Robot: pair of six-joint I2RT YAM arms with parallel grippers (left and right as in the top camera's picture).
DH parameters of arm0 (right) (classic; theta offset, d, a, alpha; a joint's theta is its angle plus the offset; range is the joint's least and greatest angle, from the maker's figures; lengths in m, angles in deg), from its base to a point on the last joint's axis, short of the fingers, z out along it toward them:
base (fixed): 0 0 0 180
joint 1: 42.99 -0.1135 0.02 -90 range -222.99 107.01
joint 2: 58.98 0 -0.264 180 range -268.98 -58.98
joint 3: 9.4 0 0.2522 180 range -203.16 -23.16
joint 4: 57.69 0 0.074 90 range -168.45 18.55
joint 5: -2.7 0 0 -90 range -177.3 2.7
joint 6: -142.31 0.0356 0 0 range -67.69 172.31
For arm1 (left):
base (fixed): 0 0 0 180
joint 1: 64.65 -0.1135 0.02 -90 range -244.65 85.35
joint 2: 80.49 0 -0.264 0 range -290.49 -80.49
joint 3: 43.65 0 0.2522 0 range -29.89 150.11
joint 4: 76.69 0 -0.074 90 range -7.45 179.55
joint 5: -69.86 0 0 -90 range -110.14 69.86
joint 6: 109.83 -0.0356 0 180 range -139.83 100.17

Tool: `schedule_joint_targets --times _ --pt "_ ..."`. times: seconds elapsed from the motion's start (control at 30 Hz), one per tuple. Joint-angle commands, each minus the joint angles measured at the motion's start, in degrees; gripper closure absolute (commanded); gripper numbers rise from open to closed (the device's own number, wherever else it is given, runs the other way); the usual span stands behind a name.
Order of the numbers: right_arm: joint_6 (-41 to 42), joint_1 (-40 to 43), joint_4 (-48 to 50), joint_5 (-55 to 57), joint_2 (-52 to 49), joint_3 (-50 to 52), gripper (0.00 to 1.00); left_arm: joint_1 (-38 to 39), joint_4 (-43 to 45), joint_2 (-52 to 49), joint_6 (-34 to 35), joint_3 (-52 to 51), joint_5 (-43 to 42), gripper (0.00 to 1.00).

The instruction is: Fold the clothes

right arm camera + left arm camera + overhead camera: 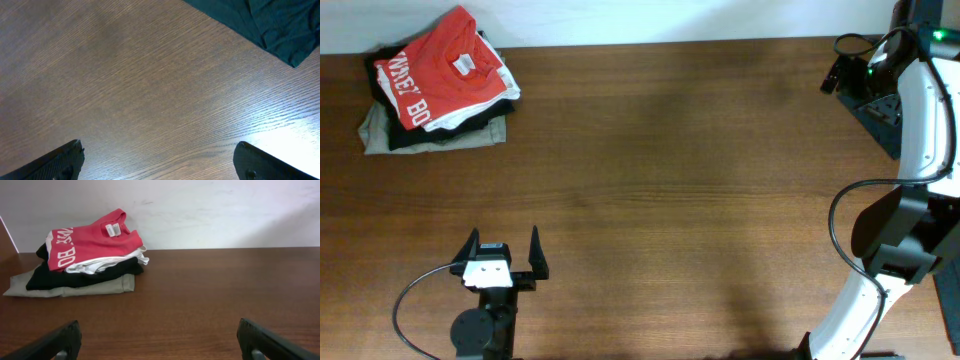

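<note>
The red-orange T-shirt (440, 65) lies folded on top of a pile of clothes at the table's far left corner, with white lettering and a small neck tag showing. The left wrist view has it ahead and to the left (92, 242), against the wall. My left gripper (503, 240) is raised at the near left edge, well short of the pile, open with bare wood between its fingers (157, 330). My right gripper (157, 150) is open over bare table, holding nothing. Its white arm (920, 100) stands at the far right.
Under the red shirt lie a white garment (105, 265), a black one (75, 277) and an olive-grey one (75, 287). A dark green cloth (255, 20) lies ahead of the right gripper. A white wall (210, 210) borders the table's far edge.
</note>
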Motion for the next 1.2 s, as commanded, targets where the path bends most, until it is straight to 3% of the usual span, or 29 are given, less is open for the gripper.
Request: schedule_joint_targets --times 0.0,0.27,0.7,0.8,0.87,0.9,1.17 --pt "-0.5 0.1 0.0 0.5 -0.1 -0.2 0.01 -0.3 -0.4 0.3 -1.1 -0.2 -0.5 0.01" --pt "-0.5 -0.7 0.0 0.5 1.0 -0.2 0.01 -0.3 -0.4 0.3 -1.1 -0.2 -0.5 0.01" --pt "-0.5 -0.7 -0.1 0.5 46.4 2.8 0.01 -0.3 -0.4 0.3 -1.1 -0.2 -0.5 0.01" --pt "-0.5 -0.7 -0.1 0.9 58.9 15.9 0.01 -0.3 -0.4 0.3 -1.1 -0.2 -0.5 0.01" --pt "-0.5 -1.0 1.5 5.4 75.4 34.1 0.01 -0.3 -0.4 0.3 -1.1 -0.2 -0.5 0.01" --pt "-0.5 -1.8 3.2 5.4 78.9 38.2 0.02 -0.3 -0.4 0.3 -1.1 -0.2 -0.5 0.01" --pt "-4.9 -15.7 37.8 5.4 109.6 88.7 0.01 -0.3 -0.4 0.3 -1.1 -0.2 -0.5 0.01"
